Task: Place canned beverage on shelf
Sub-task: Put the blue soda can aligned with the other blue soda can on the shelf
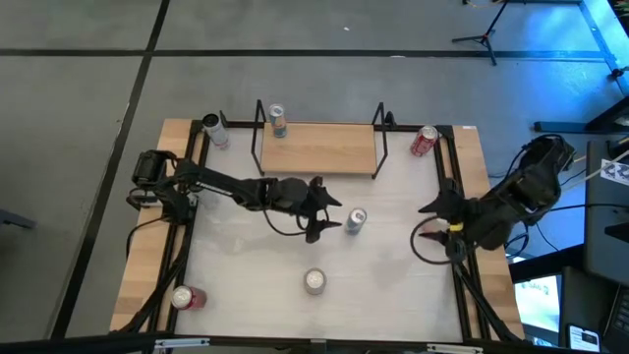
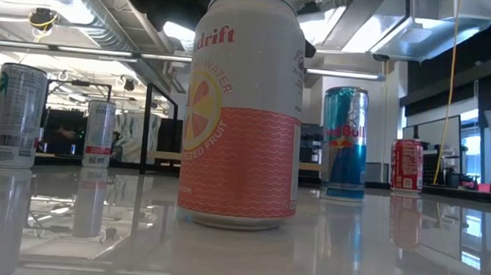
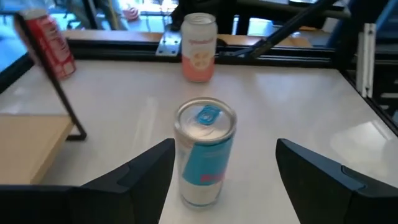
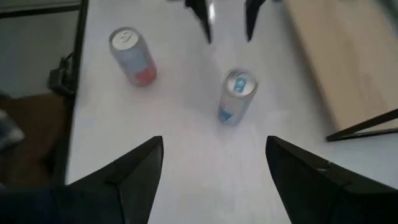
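A blue-and-silver can point(image 1: 355, 221) stands upright on the white tabletop, in front of the shelf point(image 1: 319, 147), a light-wood board in a black frame at the far side. My left gripper point(image 1: 332, 215) is open and points toward the table's right. The can point(image 3: 204, 152) stands just ahead of its fingertips, untouched. My right gripper point(image 1: 425, 222) hangs open and empty over the table's right edge, raised. It looks down on the same can point(image 4: 236, 96) and on a pink-and-white can point(image 4: 132, 56).
The pink-and-white can point(image 1: 314, 281) stands near the front. One red can point(image 1: 425, 141) is right of the shelf and another point(image 1: 187, 297) sits at the near left. A can point(image 1: 277, 120) stands at the shelf's far left corner, and one more point(image 1: 214, 130) further left.
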Available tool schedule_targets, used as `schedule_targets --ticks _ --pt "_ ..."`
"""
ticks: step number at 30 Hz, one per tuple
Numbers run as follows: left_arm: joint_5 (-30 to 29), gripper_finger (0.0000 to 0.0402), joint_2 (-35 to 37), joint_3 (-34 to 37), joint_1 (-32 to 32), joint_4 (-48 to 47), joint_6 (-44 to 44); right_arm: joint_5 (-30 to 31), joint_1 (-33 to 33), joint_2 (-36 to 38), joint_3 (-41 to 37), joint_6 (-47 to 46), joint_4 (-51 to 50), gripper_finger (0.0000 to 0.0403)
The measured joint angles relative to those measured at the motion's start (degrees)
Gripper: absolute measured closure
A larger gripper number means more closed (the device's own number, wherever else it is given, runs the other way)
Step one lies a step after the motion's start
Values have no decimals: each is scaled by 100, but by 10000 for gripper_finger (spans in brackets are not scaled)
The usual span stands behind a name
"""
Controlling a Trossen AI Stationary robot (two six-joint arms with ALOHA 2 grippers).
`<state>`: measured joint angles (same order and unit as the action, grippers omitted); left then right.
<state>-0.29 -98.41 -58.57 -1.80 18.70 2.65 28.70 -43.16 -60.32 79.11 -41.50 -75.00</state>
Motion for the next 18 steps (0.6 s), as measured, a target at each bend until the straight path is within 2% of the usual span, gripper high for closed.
schedule_targets --ticks 3,8,13,18 --pt "-1 131 0 0 29 4 -323 654 -1 -156 -4 69 -11 123" --pt "-88 118 0 0 202 96 -208 1704 4 -253 -329 438 51 123" --pt "117 77 0 0 398 271 3 2489 4 -178 -1039 412 122 123" --pt "129 54 0 0 393 571 -20 3252 5 78 -2113 203 898 123"
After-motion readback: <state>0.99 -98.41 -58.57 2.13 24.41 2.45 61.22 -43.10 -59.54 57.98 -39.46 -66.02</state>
